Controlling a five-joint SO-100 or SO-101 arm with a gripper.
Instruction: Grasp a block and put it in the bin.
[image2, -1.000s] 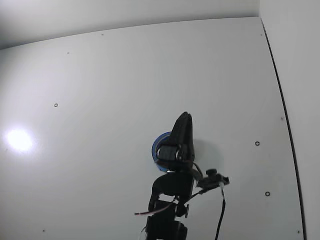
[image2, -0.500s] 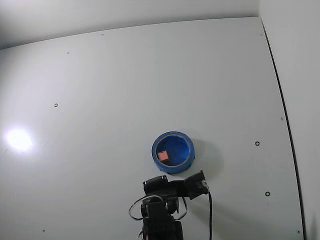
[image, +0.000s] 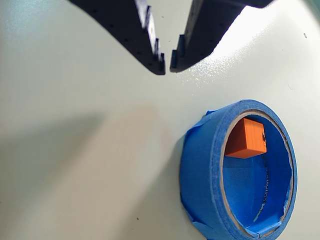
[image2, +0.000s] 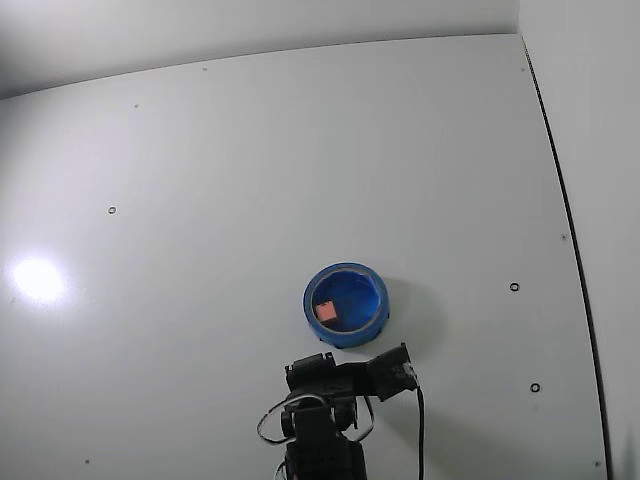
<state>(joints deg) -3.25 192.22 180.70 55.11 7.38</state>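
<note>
In the wrist view, the black gripper (image: 166, 64) is hanging at the top edge over bare white table (image: 75, 150), its two jaws nearly touching at the tips and clasping nothing. To its right and lower, the blue bin (image: 205, 175) is sitting on the table, with the block (image: 246, 138) lying inside, against the bin's inner wall. In the fixed view, the bin (image2: 372, 283) is resting a little below the table's middle, right of centre, with the block (image2: 326, 311) at its left side.

The round blue bin (image: 205, 165) looks wrapped in wrinkled matt tape; the small orange-pink cube (image: 246, 138) seems smooth plastic; the white bench (image2: 300, 160) is glossy.
</note>
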